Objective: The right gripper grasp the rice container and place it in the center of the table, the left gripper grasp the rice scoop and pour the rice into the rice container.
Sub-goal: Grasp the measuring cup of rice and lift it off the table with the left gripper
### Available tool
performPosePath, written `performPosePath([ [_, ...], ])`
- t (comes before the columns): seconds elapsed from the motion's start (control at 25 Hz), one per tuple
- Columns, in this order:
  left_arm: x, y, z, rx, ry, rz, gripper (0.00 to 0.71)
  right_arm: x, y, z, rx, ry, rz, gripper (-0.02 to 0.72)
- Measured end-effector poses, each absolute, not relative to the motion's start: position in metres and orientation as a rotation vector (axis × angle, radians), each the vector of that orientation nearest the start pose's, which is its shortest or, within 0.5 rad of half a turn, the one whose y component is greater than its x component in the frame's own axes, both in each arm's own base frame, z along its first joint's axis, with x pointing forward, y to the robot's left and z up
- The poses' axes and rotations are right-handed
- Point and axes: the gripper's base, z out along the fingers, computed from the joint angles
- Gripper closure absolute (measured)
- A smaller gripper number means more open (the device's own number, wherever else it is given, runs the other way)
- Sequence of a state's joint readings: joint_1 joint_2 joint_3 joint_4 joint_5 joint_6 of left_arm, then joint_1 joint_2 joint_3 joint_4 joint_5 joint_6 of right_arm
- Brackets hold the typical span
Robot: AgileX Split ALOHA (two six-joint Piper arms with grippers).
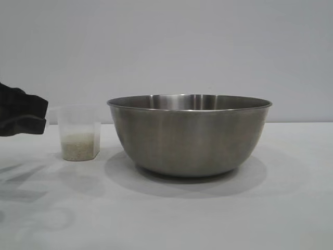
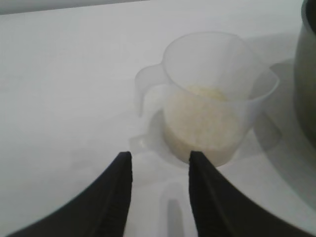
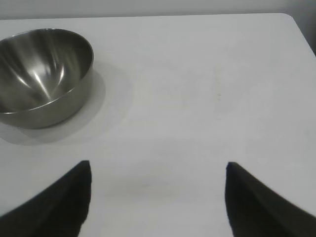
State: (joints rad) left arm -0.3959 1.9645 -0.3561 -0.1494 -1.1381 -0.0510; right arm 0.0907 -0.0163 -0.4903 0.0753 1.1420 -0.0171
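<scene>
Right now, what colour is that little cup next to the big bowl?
The rice scoop is translucent whitish plastic; the left wrist view shows it best.

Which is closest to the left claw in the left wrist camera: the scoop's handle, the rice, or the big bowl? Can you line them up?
From the left gripper, which is open:
1. The handle, on the side of the scoop that faces the gripper.
2. The rice, at the bottom of the scoop.
3. The bowl, beyond the scoop at the picture's edge.
</scene>
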Motion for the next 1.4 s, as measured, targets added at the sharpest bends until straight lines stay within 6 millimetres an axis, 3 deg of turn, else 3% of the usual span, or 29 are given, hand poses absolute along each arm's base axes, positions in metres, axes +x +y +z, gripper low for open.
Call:
performPosePath([
  [1.4, 0.298, -0.100, 0.075, 0.189, 1.866, -0.050, 0.457, -0.010, 0.005, 0.268, -0.122, 2.116, 0.135, 0.219],
])
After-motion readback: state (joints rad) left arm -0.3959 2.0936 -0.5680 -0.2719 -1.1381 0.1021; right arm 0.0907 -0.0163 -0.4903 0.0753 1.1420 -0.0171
